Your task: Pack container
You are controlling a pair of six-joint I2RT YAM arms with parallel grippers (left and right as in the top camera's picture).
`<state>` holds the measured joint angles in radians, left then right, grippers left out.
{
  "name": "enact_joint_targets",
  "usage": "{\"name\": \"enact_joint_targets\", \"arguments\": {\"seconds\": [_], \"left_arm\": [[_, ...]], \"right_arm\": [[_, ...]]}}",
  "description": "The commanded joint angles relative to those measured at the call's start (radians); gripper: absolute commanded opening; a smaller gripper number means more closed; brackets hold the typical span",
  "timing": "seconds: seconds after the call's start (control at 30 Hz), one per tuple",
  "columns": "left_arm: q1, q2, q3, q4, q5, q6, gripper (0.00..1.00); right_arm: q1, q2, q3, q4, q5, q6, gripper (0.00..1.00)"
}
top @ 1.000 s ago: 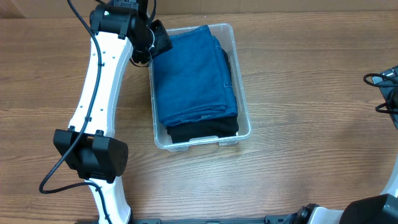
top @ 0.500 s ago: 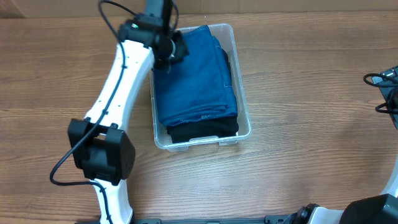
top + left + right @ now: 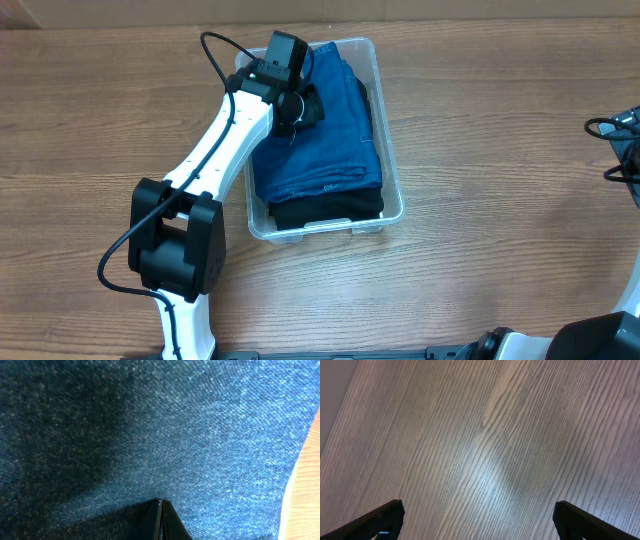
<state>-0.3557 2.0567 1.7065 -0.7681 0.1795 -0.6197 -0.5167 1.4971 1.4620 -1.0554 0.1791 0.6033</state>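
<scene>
Where the table (image 3: 500, 250) runs toward its far edge, about midway along that edge, the container (image 3: 390, 150) stands with its long sides pointing from the far edge toward the near one. A folded blue cloth (image 3: 335, 130) of denim-like weave fills most of it. A black cloth (image 3: 330, 208) lies beneath the blue cloth and shows as a dark band at the container's near end. The left arm (image 3: 225, 140), white with black joints, reaches from the near left part of the table across the container's left rim. The left gripper (image 3: 303, 105) sits over the far left part of the blue cloth. In the left wrist view the blue cloth (image 3: 200, 435) takes up almost the whole picture, darker on the left and brighter on the right. The left gripper (image 3: 161, 520) points down at the cloth with its two fingers pressed together, only a thin seam between them. Their tips are at the fabric, and no fold of it shows pinched between them. A pale strip runs along the right side of that view, beyond the cloth's edge. The right gripper (image 3: 479, 503) hangs above bare wood of the table (image 3: 485, 450), its fingers (image 3: 385, 517) spread wide apart at the two lower corners of the right wrist view, with nothing between them.
</scene>
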Motion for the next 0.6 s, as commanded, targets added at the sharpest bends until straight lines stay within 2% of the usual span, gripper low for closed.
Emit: {"name": "enact_joint_targets", "arguments": {"seconds": [0.0,0.13,0.27,0.37,0.47,0.57], "left_arm": [[-0.005,0.000,-0.058,-0.002,-0.002,0.047,0.04],[-0.003,-0.008,0.000,-0.009,0.037,0.089,0.04],[-0.003,-0.016,0.133,-0.091,0.079,0.127,0.04],[-0.005,-0.019,0.249,-0.215,0.111,0.140,0.04],[-0.005,-0.019,0.358,-0.390,0.230,0.206,0.04],[-0.016,-0.018,0.364,-0.472,0.232,0.222,0.04]], "right_arm": [[-0.003,0.000,-0.005,0.006,-0.001,0.007,1.00],[-0.003,0.000,-0.005,0.006,-0.001,0.007,1.00],[-0.003,0.000,-0.005,0.006,-0.001,0.008,1.00],[-0.003,0.000,-0.005,0.006,-0.001,0.007,1.00],[-0.003,0.000,-0.005,0.006,-0.001,0.007,1.00],[-0.003,0.000,-0.005,0.006,-0.001,0.007,1.00]]}}
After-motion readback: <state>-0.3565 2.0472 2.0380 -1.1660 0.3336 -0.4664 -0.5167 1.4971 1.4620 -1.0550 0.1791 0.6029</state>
